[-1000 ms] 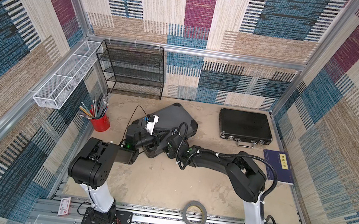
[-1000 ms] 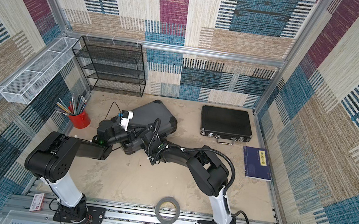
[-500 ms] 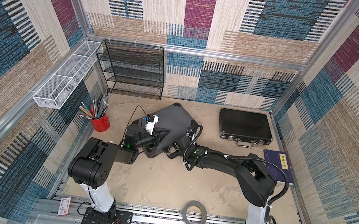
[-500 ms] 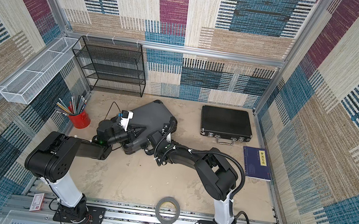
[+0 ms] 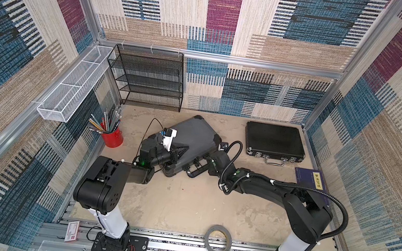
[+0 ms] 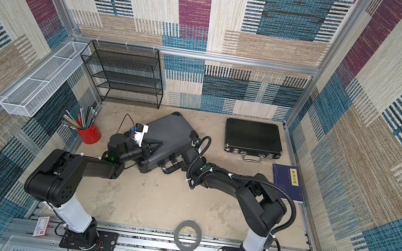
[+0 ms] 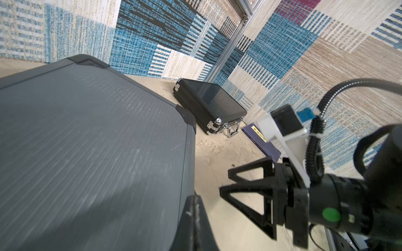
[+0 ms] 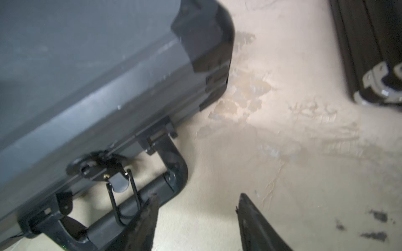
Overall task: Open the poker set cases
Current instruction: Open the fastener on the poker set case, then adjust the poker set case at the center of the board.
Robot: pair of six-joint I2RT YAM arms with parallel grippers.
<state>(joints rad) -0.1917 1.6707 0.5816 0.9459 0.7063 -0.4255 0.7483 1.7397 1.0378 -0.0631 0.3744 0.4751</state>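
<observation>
The grey case (image 5: 194,134) looks rigid and weighty; lift beside its handle (image 8: 179,167). Left pincer (image 5: 179,153) clenched, right pincer (image 8: 198,195) released.

We found bright, even light and soft shadows in both top views; the right wrist view blurred the grey case (image 8: 87,65).

1. We see a black mesh shelf rack (image 5: 147,79) standing against the back wall.
2. A white wire basket (image 5: 72,86) hangs on the left wall.
3. Below it stands a red cup (image 5: 112,139) full of pencils (image 5: 106,120).
4. A dark blue book (image 5: 306,179) with a yellow label lies by the right wall.
5. We find a tape roll (image 5: 207,239) at the front edge.
</observation>
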